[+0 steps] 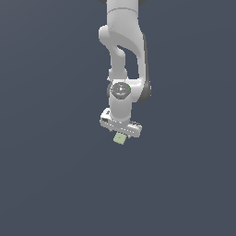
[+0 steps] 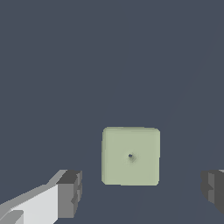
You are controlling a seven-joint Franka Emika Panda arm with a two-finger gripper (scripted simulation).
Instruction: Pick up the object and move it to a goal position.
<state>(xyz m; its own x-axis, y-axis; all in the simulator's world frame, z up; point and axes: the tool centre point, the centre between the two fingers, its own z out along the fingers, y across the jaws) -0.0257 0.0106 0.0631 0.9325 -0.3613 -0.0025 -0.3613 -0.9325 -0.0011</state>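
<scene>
Arm: the white, glossy, jointed robot arm [image 1: 123, 55] enters at the top centre of the exterior view and reaches down toward the middle of the frame, ending in a round wrist joint with a dark disc on its face.

Gripper: the white, box-shaped gripper [image 1: 120, 132] sits crosswise under the wrist, tilted so that its end toward the exterior view's right hangs lower. In the wrist view its two dark grey finger pads [image 2: 70, 194] show at the lower left and the lower right edge of the frame, far apart, with open floor between them. The jaws stand wide, much wider than the cube, and neither pad touches anything.

Object: the small, pale green, matte cube [image 1: 120, 138] appears in the exterior view just below the gripper body, slightly lower than the frame's centre, with its upper edge meeting the gripper's outline. In the wrist view the cube [image 2: 131, 156] shows one flat, square face with rounded corners and a tiny dark dot at its middle, lying in the lower centre of the frame. It sits between the two pads but above their line in the picture, nearer the left pad than the right, with a clear gap to each.

Contact: whether the cube rests on the floor or sits off it cannot be told from either view.

Surface: the plain, dark slate-blue ground [image 1: 50, 184] fills both frames.
</scene>
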